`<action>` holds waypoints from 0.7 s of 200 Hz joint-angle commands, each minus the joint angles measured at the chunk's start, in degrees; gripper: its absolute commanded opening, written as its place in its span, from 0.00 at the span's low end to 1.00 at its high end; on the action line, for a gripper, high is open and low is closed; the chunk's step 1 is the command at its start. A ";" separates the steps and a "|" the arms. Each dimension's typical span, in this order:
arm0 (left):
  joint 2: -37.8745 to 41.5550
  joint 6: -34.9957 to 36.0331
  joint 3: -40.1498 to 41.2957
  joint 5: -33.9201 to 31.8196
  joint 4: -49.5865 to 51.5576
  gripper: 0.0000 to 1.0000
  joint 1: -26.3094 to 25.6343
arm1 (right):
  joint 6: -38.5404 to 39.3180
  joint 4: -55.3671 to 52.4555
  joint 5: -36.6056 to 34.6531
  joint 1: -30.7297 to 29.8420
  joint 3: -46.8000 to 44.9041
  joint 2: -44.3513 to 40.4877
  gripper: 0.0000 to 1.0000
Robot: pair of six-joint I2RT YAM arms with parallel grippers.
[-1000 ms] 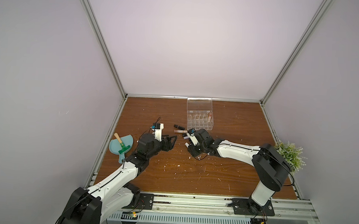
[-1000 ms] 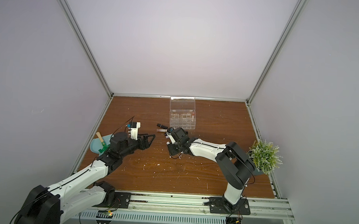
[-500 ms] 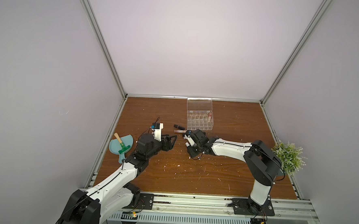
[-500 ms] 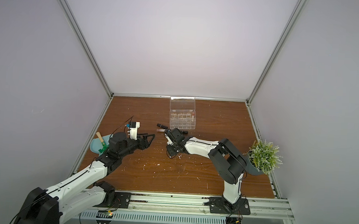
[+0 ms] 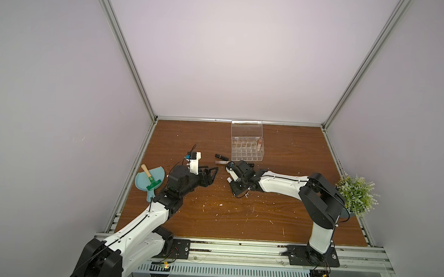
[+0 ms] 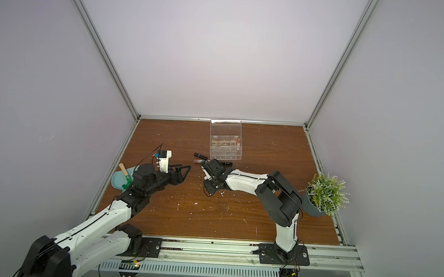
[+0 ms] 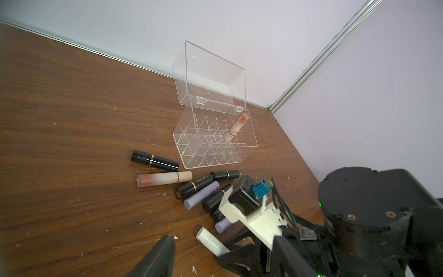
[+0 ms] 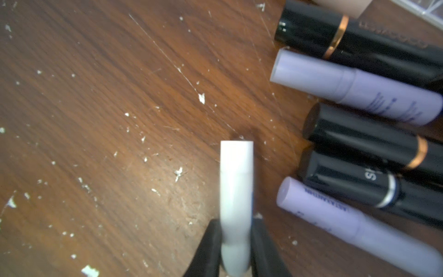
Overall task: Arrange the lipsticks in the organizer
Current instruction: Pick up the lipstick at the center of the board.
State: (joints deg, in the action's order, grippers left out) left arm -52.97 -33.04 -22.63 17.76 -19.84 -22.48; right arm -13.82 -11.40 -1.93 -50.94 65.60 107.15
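Brown wooden tabletop (image 5: pixel 237 223) with white crumbs (image 8: pixel 201 98), pale walls (image 5: pixel 233 53) around.
In both top views we see the clear organizer (image 5: pixel 246 157) at the back, lid up, and the left fingers (image 5: pixel 208 180) spread, holding nothing. Left wrist: one pink lipstick (image 7: pixel 236 128) leans inside it; other lipsticks (image 7: pixel 202 194) lie just in front. Right wrist: the right fingers (image 8: pixel 213 242) pinch the white lipstick (image 8: pixel 236 191).

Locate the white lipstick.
In the right wrist view the white lipstick is clamped in the right hand, beside a lilac lipstick, near the organizer.
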 commanded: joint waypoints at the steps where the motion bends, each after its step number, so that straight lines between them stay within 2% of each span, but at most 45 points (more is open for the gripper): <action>1: 0.94 -0.22 -0.41 0.81 0.43 0.68 0.67 | 0.82 -0.77 0.12 -0.50 1.22 -0.83 0.18; 32: 0.27 -2.51 -0.46 4.28 -1.09 0.69 1.37 | 1.52 2.09 1.90 -0.49 -1.97 -5.43 0.15; 69: -2.66 -8.62 -0.34 13.40 -8.68 0.72 2.00 | 2.26 5.91 2.27 -0.39 -6.50 -14.36 0.12; 108: -5.86 -15.39 -1.10 23.83 -17.93 0.72 2.00 | 2.48 10.49 5.73 -0.43 -10.03 -23.56 0.11; 140: -6.94 -17.17 -1.53 26.36 -20.10 0.68 2.00 | 2.26 13.20 7.46 -0.48 -12.01 -28.67 0.11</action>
State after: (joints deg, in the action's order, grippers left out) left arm -59.37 -47.29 -22.65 38.83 -34.72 -21.06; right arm -12.25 -2.33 2.96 -51.05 54.87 81.73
